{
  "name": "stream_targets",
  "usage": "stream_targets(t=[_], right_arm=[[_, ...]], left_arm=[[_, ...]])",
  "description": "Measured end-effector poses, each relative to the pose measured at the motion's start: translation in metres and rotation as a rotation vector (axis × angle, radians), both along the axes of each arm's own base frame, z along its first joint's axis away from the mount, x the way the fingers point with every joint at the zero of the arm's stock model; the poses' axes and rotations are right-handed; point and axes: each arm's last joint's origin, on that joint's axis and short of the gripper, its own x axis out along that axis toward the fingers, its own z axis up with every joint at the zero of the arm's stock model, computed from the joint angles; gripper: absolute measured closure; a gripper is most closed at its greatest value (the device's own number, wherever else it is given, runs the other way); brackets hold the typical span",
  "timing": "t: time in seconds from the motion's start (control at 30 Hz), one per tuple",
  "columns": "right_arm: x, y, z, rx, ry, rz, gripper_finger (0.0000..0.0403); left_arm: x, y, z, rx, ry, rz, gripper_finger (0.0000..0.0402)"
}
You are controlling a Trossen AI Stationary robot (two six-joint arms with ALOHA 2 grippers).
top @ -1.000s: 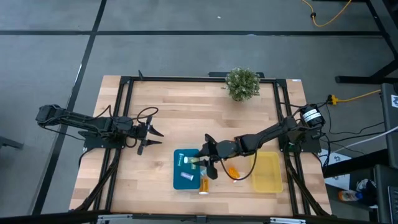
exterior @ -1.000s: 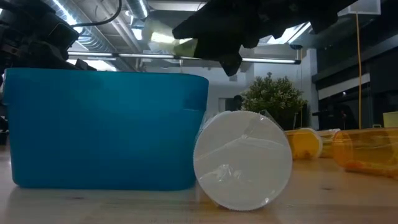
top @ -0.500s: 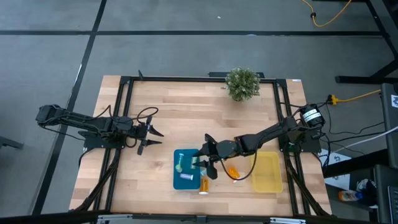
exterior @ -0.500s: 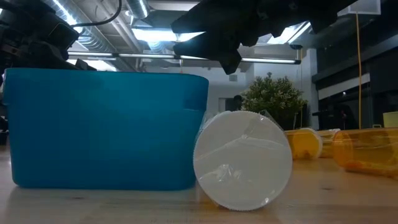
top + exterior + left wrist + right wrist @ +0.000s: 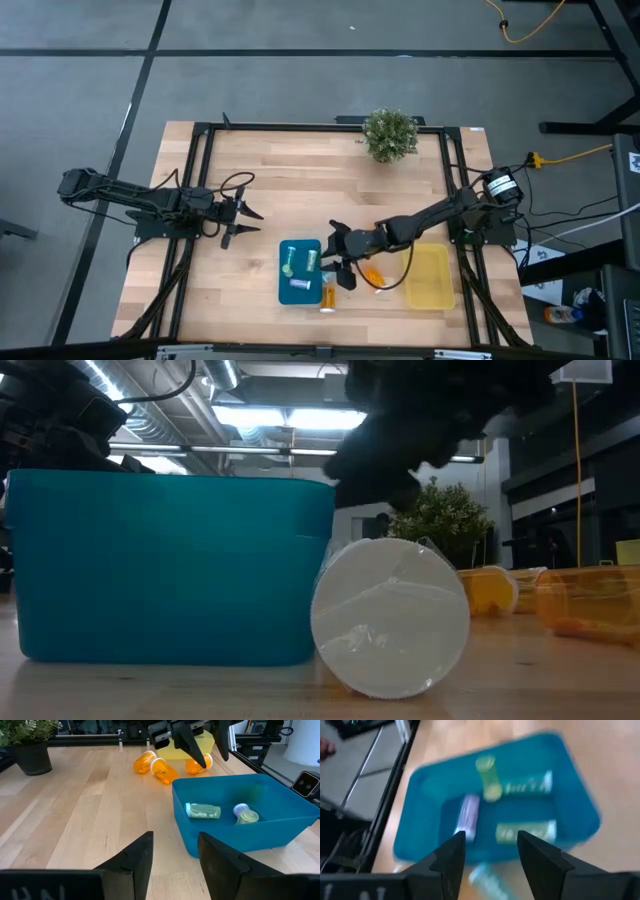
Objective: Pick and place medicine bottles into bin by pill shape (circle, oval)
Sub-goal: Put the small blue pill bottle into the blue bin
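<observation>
The blue bin [image 5: 300, 272] stands near the table's front edge; in the right wrist view [image 5: 580, 805] it holds several bottles lying on their sides: pale green [image 5: 489, 779], two green-labelled [image 5: 527, 786] and purple [image 5: 468, 816]. My right gripper [image 5: 340, 260] is open and empty, above the bin's right edge. The yellow bin [image 5: 428, 277] stands to the right. Orange bottles lie on the table between the bins [image 5: 372, 272] and at the blue bin's near right corner [image 5: 328, 297]. My left gripper [image 5: 245, 222] is open and empty at the table's left.
A potted plant [image 5: 390, 133] stands at the table's far edge. In the low view a white-capped bottle [image 5: 390, 615] lies against the blue bin's wall [image 5: 170, 565], with orange bottles [image 5: 590, 600] to its right. Bare wood lies between my left gripper and the blue bin.
My right gripper has let go of a pale green bottle that it held above the blue bin; the bottle has dropped into the bin. The gripper has then shifted a little toward the table's right edge.
</observation>
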Motion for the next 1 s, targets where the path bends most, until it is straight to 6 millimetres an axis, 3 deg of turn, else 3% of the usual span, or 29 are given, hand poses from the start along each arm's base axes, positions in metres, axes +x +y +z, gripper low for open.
stream_targets(t=[0.37, 0.8, 1.0], right_arm=[[-0.022, 0.011, -0.006, -0.07, 0.184, 0.054, 0.0221], [-0.014, 0.014, -0.033, -0.288, 0.153, 0.268, 0.0221], [-0.01, 0.015, -0.043, -0.344, 0.137, 0.277, 0.0221]], left_arm=[[0.0, 0.0, 0.0, 0.003, 0.0, -0.001, 0.0254], [0.0, 0.0, 0.0, 0.003, -0.001, -0.001, 0.0254], [0.0, 0.0, 0.0, 0.003, 0.001, -0.001, 0.0254]])
